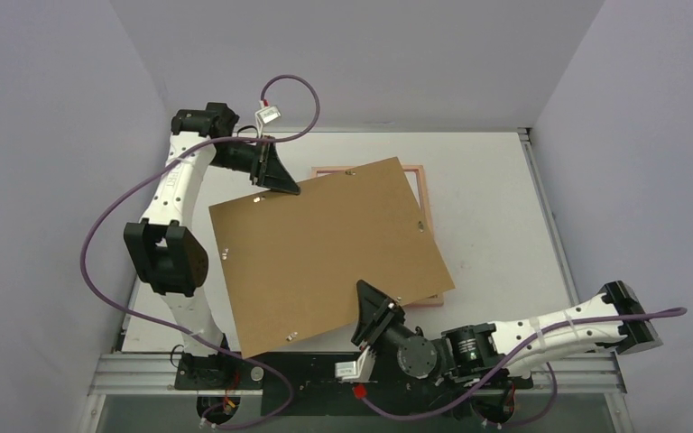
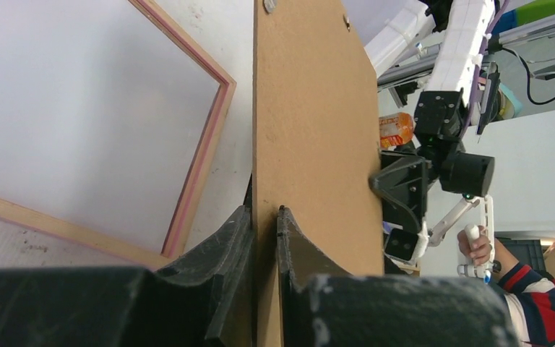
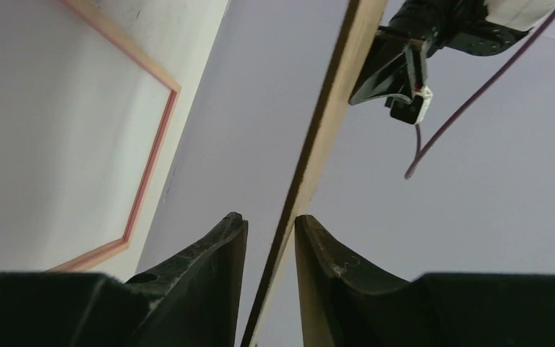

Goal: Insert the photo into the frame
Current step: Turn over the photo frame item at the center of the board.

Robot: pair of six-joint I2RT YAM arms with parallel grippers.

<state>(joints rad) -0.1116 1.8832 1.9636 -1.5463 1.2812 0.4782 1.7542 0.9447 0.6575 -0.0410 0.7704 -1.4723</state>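
clamping one brown board [image 1: 329, 257] — left fingers [image 2: 224, 253] — one frame [image 1: 425, 198] below

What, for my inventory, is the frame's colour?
The frame is pink, clearest from the left wrist.

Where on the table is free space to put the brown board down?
Bare table lies between the frame and the right table edge, plus a narrow strip behind the frame by the back wall. The middle is crowded: the backing board hangs over most of the frame.
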